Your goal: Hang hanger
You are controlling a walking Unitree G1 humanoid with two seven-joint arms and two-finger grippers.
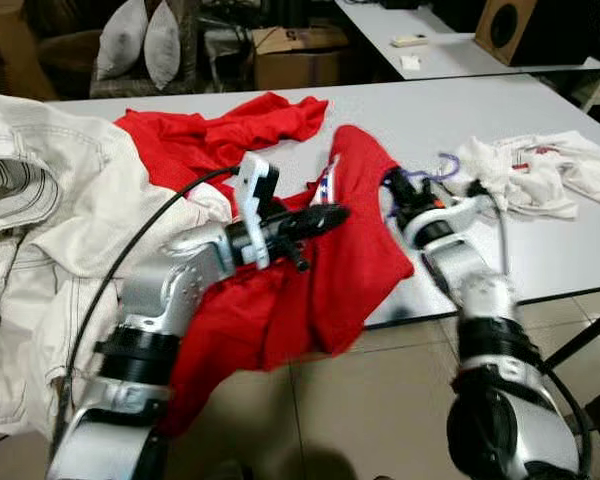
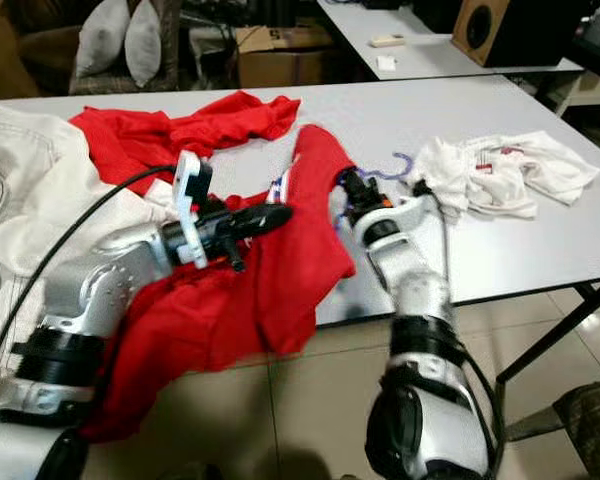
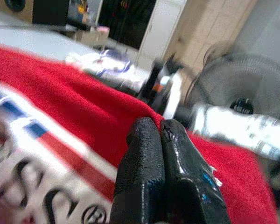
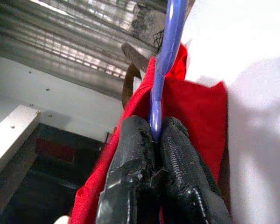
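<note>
Right pincer (image 4: 154,140) clamped on purple hanger (image 4: 165,60), hook end up, hanger only at opening of red shirt (image 1: 350,250), which is lifted off desk (image 1: 540,240) front edge. Left pincer (image 3: 161,135) fingers pressed together, pinching or pushing red cloth near shirt's printed chest; cannot tell whether any fabric sits between fingers. Shirt half raised, lower part trailing over desk edge toward floor, rest spread back across desk. Step in hand, by judgement: dressing hanger, shirt opening being brought onto it; hanging not yet begun. Next move likely needs left pincer to tug cloth onto hanger, then lift clear and carry to a rail; no rail visible. Beside: white jacket (image 1: 50,220) heaped at left, white shirt (image 1: 540,170) at right. Farther back: cardboard box (image 1: 295,55), pillows (image 1: 145,40), speaker (image 1: 525,28) on second desk.
</note>
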